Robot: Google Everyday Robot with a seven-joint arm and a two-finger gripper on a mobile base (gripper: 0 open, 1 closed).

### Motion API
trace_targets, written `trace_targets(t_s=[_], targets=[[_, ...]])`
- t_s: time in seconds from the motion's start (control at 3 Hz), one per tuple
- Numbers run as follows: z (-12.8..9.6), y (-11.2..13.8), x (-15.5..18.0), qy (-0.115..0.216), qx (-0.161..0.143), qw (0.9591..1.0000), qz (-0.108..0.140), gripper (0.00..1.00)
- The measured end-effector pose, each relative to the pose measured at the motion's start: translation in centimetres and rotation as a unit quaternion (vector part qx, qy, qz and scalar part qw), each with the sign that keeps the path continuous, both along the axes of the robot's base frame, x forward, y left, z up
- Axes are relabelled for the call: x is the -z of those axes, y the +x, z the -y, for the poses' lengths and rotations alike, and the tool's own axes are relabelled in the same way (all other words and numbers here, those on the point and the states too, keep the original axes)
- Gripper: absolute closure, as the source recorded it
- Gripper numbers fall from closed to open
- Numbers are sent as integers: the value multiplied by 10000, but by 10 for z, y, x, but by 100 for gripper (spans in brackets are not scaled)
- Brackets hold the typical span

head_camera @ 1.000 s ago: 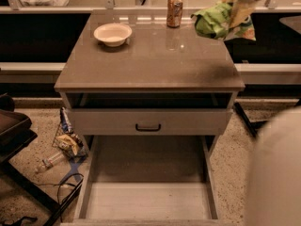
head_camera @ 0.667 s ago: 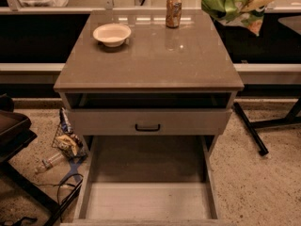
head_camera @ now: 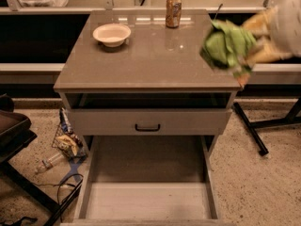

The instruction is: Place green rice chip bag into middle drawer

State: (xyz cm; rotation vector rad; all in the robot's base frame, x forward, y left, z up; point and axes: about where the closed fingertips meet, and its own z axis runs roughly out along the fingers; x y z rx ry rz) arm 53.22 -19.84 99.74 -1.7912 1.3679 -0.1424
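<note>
Green foil bag (head_camera: pixel 226 48) hangs in the air at the right front corner of the cabinet top (head_camera: pixel 141 65), partly past its edge and clear of the surface. My gripper (head_camera: pixel 251 44) reaches in from the right edge of the view, smeared by motion. As far as I can make out, its tan jaws are clamped on the bag's right side, one above and one below. The bag is crumpled, with a yellowish-orange edge poking out underneath.

The drawer (head_camera: pixel 148 201) stands pulled out at the bottom of the cabinet, well below and left of the bag. I can see its pale floor and low side walls. Above it sits a drawer front (head_camera: pixel 108 122) with a small black handle (head_camera: pixel 147 127), and over that a dark slot under the top.

On the top, a white bowl (head_camera: pixel 112 34) sits towards the back left. An orange-brown can (head_camera: pixel 173 11) stands upright at the back, right of centre, well apart from both bowl and bag. Left of the cabinet, some wrappers (head_camera: pixel 68 142) lie on the speckled ground.
</note>
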Motion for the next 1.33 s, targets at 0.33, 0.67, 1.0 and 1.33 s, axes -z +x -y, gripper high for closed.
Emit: trace_targets(t_s=[0.33, 0.67, 1.0, 1.33], targets=[[42, -43, 56, 21, 334, 9978, -580, 100], [42, -43, 56, 21, 334, 9978, -580, 100], [29, -49, 76, -100, 297, 9978, -586, 100], [6, -57, 124, -38, 221, 9972, -712, 100]])
